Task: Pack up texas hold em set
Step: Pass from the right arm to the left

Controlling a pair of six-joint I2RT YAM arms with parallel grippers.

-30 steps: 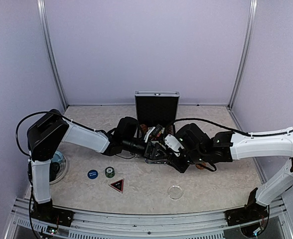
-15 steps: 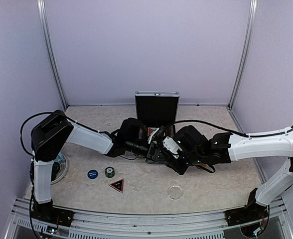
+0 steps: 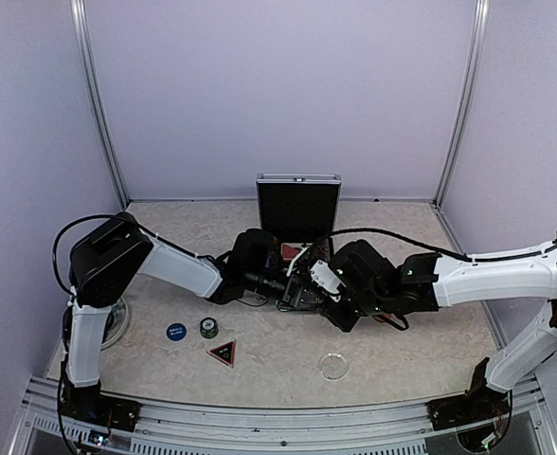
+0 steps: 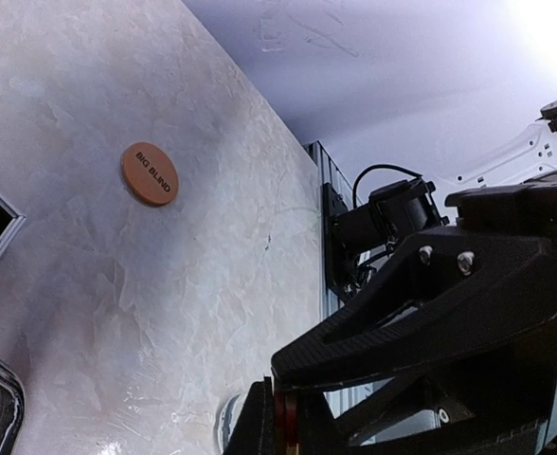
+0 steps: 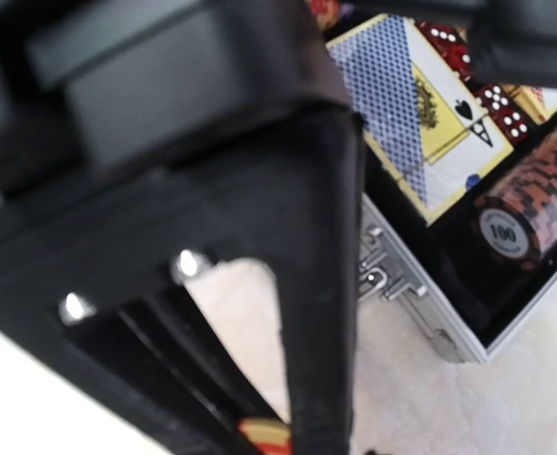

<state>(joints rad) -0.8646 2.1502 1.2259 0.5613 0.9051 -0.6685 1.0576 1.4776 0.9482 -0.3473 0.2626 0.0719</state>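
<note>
- Step in hand: a loose piece is being brought to the open aluminium case (image 3: 298, 207). It is judged to be a hand-over, since both grippers are met nose to nose just in front of the case's near wall.
- Left gripper (image 3: 286, 284): clenched. In the left wrist view a thin red-edged chip (image 4: 284, 417) is seen between its fingers, so a pinch on that chip is read.
- Right gripper (image 3: 326, 303): set hard against the left one. Whether anything is held cannot be told, as its jaws are masked by black housing.
- Chip position: at the left fingertips, between the two grippers, close to the case front.
- Already in the case, as noted in the right wrist view: card deck (image 5: 397, 104), red dice (image 5: 499, 102), chip row (image 5: 520, 213) marked 100.
- Not yet packed: BIG BLIND button (image 4: 150, 173), lying flat on the table (image 3: 421, 360). Blue button (image 3: 175, 332), dark green chip (image 3: 208, 328) and triangle marker (image 3: 222, 353) are grouped well to the left of the grippers, nearer the arm bases.
- Next move, as judged: a single grip is to be settled. The chip is then to be lifted over the near wall and set edge-on into the chip row. A slip during transfer is the risk.
</note>
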